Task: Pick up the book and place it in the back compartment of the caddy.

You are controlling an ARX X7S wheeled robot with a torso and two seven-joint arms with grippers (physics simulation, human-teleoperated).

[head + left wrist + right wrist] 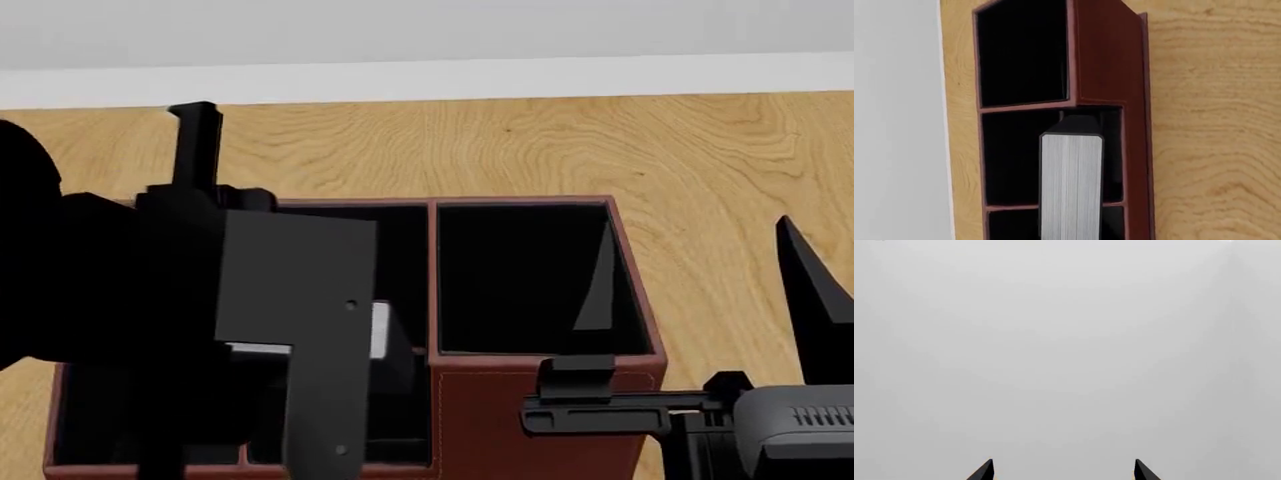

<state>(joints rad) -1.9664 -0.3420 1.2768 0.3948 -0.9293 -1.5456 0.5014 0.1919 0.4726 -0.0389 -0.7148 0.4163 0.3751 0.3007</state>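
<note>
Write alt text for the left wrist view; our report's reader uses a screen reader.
A pale grey book is held edge-on over the black-lined cells of a dark red caddy on a wooden table. The gripper holding it is not visible.

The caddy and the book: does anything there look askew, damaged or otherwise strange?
Nothing looks damaged or spilled. The caddy stands square on the wooden table, close to its edge. The book stands on end over a black-lined cell, its pale page edges facing the left wrist camera; the left gripper itself is not visible there.
</note>
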